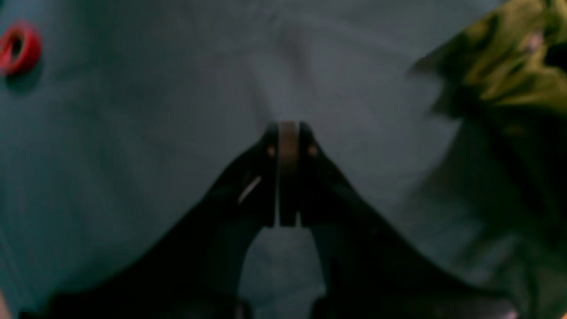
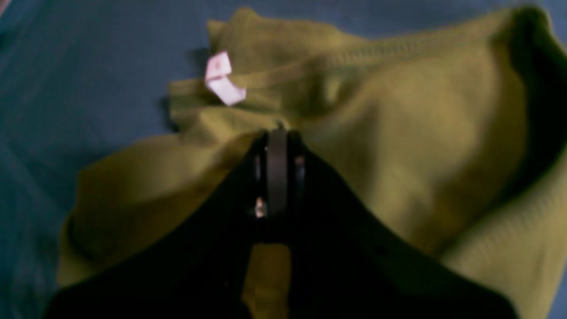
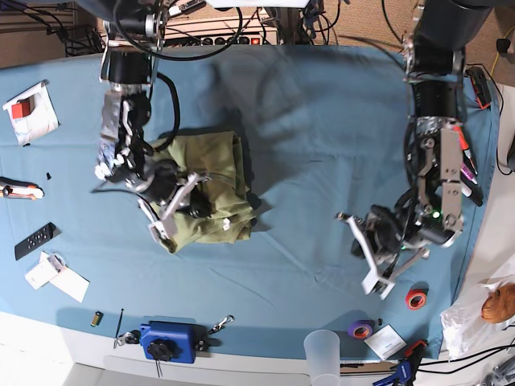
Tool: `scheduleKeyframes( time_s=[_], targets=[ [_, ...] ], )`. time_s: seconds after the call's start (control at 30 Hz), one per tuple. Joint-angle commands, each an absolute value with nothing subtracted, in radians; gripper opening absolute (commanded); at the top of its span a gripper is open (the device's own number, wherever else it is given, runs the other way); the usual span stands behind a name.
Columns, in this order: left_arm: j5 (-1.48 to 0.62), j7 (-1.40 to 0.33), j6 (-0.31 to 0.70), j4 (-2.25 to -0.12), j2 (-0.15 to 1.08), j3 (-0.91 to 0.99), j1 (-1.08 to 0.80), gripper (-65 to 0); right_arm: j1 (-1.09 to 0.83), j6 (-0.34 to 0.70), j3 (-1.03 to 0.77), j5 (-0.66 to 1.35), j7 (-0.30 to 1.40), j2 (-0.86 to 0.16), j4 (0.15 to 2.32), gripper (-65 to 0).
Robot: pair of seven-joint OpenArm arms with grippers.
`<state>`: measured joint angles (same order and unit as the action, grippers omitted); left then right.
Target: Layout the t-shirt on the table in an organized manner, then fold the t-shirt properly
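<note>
The olive-green t-shirt [image 3: 213, 173] lies crumpled on the left half of the teal table [image 3: 306, 121]. In the right wrist view the t-shirt [image 2: 398, 133] fills most of the frame, with its white neck tag [image 2: 221, 79] up left. My right gripper [image 2: 277, 130] is shut, with its tips in the air above the fabric below the neckline; I cannot tell whether cloth is pinched. In the base view it [image 3: 165, 232] sits over the shirt's lower left part. My left gripper [image 1: 288, 128] is shut and empty over bare table [image 1: 133, 133]; the shirt [image 1: 509, 66] is far to its right. In the base view it [image 3: 374, 283] is at the right.
A red tape roll [image 3: 416, 299] lies near the left gripper and shows in the left wrist view [image 1: 17, 46]. A purple tape roll [image 3: 360, 329], a clear cup [image 3: 322, 347] and a blue tool [image 3: 169, 342] line the front edge. A black remote [image 3: 35, 240] lies at left.
</note>
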<state>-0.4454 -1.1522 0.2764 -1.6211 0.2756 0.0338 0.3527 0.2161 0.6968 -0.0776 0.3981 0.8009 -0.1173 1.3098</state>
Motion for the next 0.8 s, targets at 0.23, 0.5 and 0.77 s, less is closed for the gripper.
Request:
scheduleKeyframes(
  time_s=[0.23,0.5,0.77],
  targets=[
    [-0.450,-1.146,0.273,-1.777,0.314,0.086,0.261,-65.0,0.225,0.698,-0.160,0.550,0.930,-0.125,1.421,-64.2],
    [-0.465,-1.142,0.281,-1.899,0.314,0.243,0.107,-65.0,0.114,0.698,-0.295,0.674,1.101,-0.125,1.761,-65.0],
    [-0.556,-1.146,0.335,-1.927,0.314,0.378,-0.028,-65.0,-0.105,0.698,-0.443,0.744,1.174,-0.126,2.031,-65.0]
  ],
)
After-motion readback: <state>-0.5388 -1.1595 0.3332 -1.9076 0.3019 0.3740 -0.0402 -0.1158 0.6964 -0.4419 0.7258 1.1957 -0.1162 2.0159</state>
